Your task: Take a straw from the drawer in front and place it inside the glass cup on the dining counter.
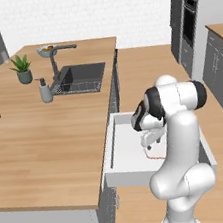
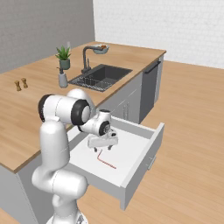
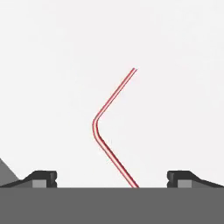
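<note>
Reach-for-pickup step: end effector (image 3: 112, 177) wide open, empty, poised over straw (image 3: 101, 127) on open drawer (image 2: 144, 146) floor; next, descent with a turn and shift toward the straw's bend, closing on the shaft toward 6 o'clock.

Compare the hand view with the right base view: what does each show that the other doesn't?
Hand view alone: the straw's full bend seen close up, left of centre and ahead of the wide-apart fingertips of the open tool.

Right base view alone: the pulled-out drawer's walls and grey front, the wood counter with sink, faucet, plant and soap bottle, and the arm over the drawer.

Both: the red straw lying on the drawer's white floor below the tool, not yet gripped.
</note>
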